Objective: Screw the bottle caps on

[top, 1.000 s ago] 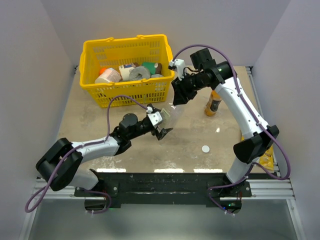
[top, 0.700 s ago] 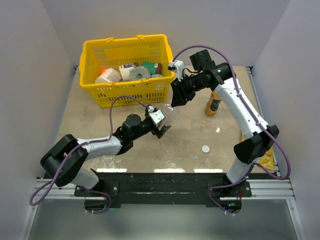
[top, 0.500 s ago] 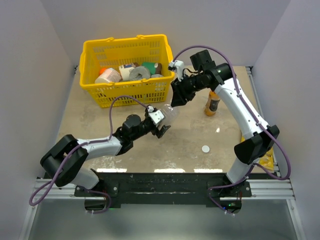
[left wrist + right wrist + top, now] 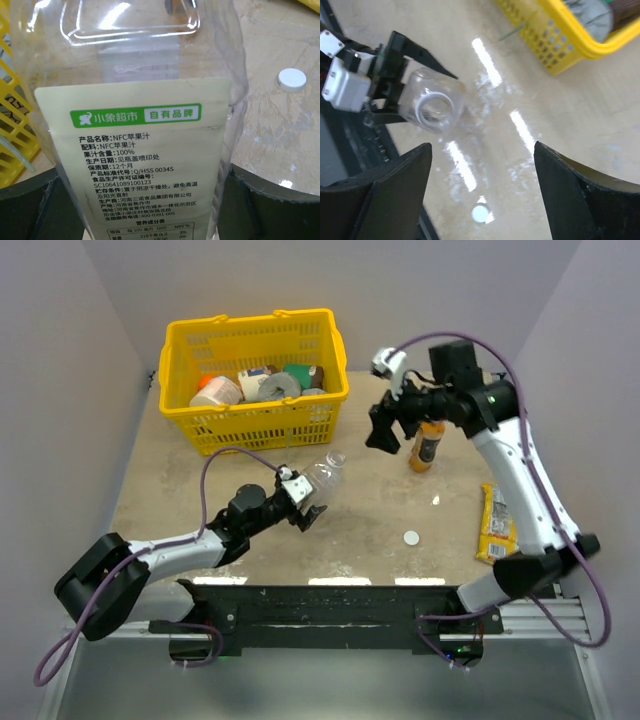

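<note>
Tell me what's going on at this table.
The left gripper grips the clear bottle, tilted and uncapped. The right gripper hangs open and empty near the upright orange bottle. One white cap lies loose on the table, not yet picked up.

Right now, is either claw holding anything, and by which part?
The left claw grips the clear bottle around its labelled lower body, with the open mouth pointing away from the claw. The right claw is open and holds nothing.
</note>
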Robot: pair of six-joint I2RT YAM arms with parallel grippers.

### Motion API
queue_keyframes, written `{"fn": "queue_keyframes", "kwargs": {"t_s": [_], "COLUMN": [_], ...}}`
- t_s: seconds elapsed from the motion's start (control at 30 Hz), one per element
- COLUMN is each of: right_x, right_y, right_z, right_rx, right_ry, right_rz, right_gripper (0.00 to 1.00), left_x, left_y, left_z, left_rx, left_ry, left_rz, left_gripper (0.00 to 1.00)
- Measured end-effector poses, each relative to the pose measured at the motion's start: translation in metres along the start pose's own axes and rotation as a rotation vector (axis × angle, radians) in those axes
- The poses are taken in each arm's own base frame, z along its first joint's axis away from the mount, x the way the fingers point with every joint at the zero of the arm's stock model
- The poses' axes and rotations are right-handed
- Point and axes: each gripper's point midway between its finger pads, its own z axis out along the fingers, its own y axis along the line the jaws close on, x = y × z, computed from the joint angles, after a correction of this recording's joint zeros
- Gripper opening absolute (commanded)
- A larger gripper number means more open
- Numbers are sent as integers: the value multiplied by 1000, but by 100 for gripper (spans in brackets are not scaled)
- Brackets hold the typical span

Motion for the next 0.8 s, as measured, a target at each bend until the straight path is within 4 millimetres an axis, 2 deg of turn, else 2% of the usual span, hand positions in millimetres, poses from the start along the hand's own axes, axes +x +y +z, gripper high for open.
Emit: {"fn": "queue_keyframes", "kwargs": {"t_s": [0.07, 0.13, 0.17, 0.23, 0.3, 0.33, 0.4, 0.43, 0.47, 0.53, 0.8], "right_x": [18, 52, 78, 127, 185, 221, 271, 289, 302, 312, 314], "right_y": [1, 9, 15, 22, 24, 25, 28, 31, 34, 36, 21], "right_z": [-19, -26, -24, -15, -1, 6, 12, 10, 9, 7, 24], "right_rx": [51, 69, 57, 24, -27, -67, -131, -159, -182, -206, -229], "right_ry": [-9, 28, 73, 173, 300, 388, 497, 535, 559, 570, 566], "right_rz": [-52, -130, -165, -233, -296, -320, -382, -411, -447, -514, -595], "right_gripper": [77, 73, 68, 67, 66, 65, 65, 64, 64, 63, 64], "left_x": [6, 11, 14, 18, 19, 19, 18, 18, 19, 20, 35], "left_y": [-2, -3, -4, -6, -6, -6, -6, -5, -5, -5, -6], "left_z": [-7, -13, -16, -19, -22, -24, -27, -28, -30, -33, -39], "left_rx": [2, 5, 7, 11, 11, 10, 7, 5, 3, 2, 6], "left_ry": [20, 35, 49, 66, 79, 82, 86, 89, 96, 109, 172], "left_rz": [-4, -7, -10, -12, -14, -14, -14, -14, -14, -16, -27], "left_gripper": [8, 2, 0, 0, 0, 0, 0, 0, 0, 0, 0]}}
